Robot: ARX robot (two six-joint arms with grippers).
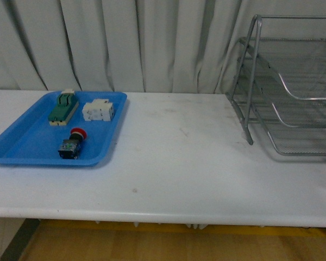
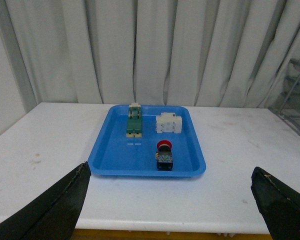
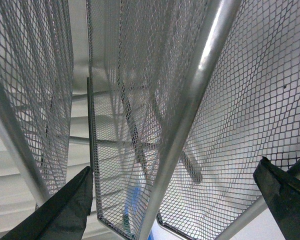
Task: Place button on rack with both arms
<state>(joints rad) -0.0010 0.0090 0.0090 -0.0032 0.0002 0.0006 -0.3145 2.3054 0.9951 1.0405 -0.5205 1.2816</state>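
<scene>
At the left of the front view, a flat blue tray (image 1: 22, 144) on the white table (image 1: 179, 163). Inside it, toward the near right corner, the button (image 1: 73, 142), lying with the red cap pointing to the back and the dark body toward the front rim, clear of the other parts. Behind the button, at the tray's far end, a green-and-cream switch block (image 1: 63, 106) and, just right of that, a white breaker block (image 1: 98, 111), side by side with a gap between. At the right edge of the frame, well apart from the tray, the rack (image 1: 293, 92): silver mesh tiers in a tubular frame, standing on the same table before a pale curtain (image 1: 125, 43). In the left wrist view, the left gripper (image 2: 170, 167) spread wide and empty, dark fingers (image 2: 60, 205) far apart, tray and button ahead and well off. In the right wrist view, the right gripper (image 3: 172, 166) likewise parted and empty, close up against the rack's mesh.
</scene>
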